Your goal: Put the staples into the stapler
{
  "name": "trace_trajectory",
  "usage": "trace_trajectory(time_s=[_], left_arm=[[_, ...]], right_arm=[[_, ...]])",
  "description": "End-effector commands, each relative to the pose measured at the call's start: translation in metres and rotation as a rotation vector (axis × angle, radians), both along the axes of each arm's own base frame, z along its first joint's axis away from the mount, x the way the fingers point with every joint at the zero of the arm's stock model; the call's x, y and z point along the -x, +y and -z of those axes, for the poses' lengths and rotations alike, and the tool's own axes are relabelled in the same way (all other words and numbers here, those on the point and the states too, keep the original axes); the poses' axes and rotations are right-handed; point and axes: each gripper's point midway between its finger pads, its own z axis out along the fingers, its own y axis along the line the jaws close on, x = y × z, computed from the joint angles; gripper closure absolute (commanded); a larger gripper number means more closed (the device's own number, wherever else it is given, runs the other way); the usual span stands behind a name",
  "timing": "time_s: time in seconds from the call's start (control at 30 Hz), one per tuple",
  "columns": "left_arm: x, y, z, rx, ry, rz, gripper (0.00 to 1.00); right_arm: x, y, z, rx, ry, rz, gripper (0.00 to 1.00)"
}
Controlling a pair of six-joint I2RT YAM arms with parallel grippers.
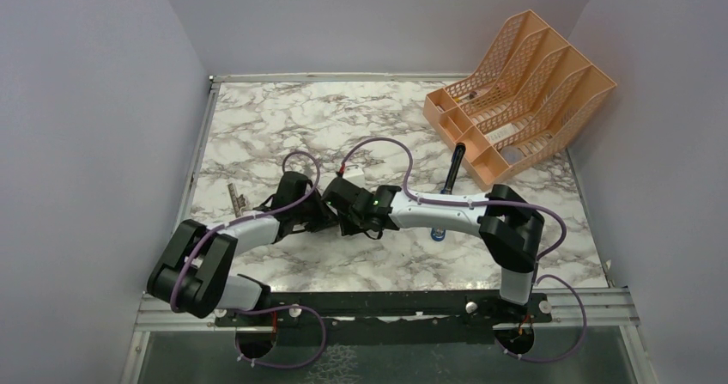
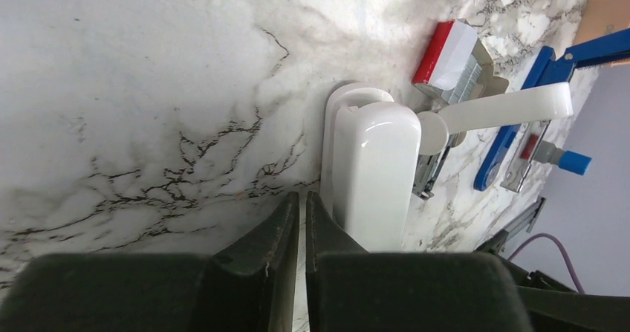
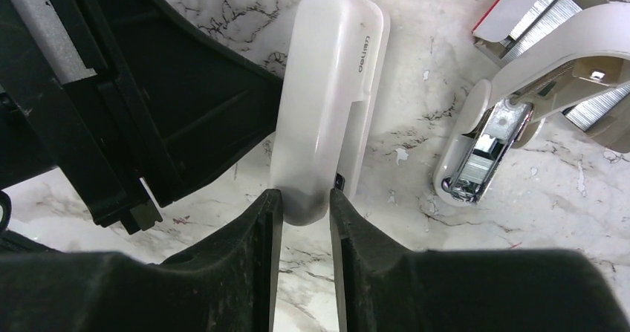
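The white stapler [image 3: 327, 102] lies closed on the marble, and no channel shows. My right gripper [image 3: 306, 198] is shut on its near end, one finger on each side. In the left wrist view the stapler [image 2: 371, 168] stands just right of my left gripper [image 2: 301, 197], which is shut and empty, its right finger against the stapler's side. Grey staples [image 3: 553, 5] lie in strips in an open red-and-white box [image 2: 444, 50]. From above, both grippers meet mid-table, left [image 1: 319, 214] and right [image 1: 345, 202], and hide the stapler.
A second white hinged tool [image 3: 483, 139], swung open with a silver channel showing, lies right of the stapler. A blue-and-black tool [image 2: 520, 116] lies beyond it. An orange file rack [image 1: 519, 92] stands back right, with the blue-and-black tool in front of it.
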Motion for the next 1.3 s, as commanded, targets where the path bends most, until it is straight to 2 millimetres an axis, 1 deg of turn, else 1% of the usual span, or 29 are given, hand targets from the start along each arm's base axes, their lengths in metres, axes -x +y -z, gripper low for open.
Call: trace_trajectory(time_s=[0.0, 0.17, 0.3, 0.47, 0.67, 0.77, 0.83, 0.93, 1.07, 1.27], left_arm=[[0.005, 0.027, 0.014, -0.149, 0.026, -0.052, 0.89], [0.001, 0.038, 0.007, -0.204, 0.001, -0.091, 0.88], [-0.002, 0.043, 0.001, -0.227, -0.021, -0.107, 0.87], [-0.005, 0.044, -0.002, -0.235, -0.027, -0.11, 0.87], [-0.007, 0.046, -0.003, -0.25, -0.035, -0.11, 0.87], [-0.009, 0.047, -0.004, -0.262, -0.037, -0.111, 0.87], [-0.01, 0.048, -0.004, -0.265, -0.039, -0.111, 0.87], [-0.011, 0.049, -0.006, -0.27, -0.043, -0.117, 0.87], [-0.011, 0.052, -0.007, -0.281, -0.048, -0.127, 0.86], [-0.009, 0.053, -0.006, -0.25, -0.043, -0.133, 0.86]], right_arm=[[-0.001, -0.001, -0.001, 0.015, -0.009, 0.012, 0.64], [-0.003, -0.005, -0.002, 0.038, -0.014, 0.033, 0.54], [-0.004, -0.009, -0.002, 0.049, -0.017, 0.051, 0.52], [-0.006, -0.015, -0.007, 0.053, -0.031, 0.084, 0.51], [-0.013, -0.022, -0.025, 0.018, -0.086, 0.143, 0.59], [-0.014, -0.021, -0.031, 0.006, -0.095, 0.135, 0.59], [-0.014, -0.021, -0.032, 0.006, -0.097, 0.129, 0.57], [-0.012, -0.019, -0.028, 0.009, -0.085, 0.107, 0.52], [-0.007, -0.016, -0.012, 0.021, -0.053, 0.084, 0.47], [-0.003, -0.009, 0.011, 0.036, -0.012, 0.052, 0.43]])
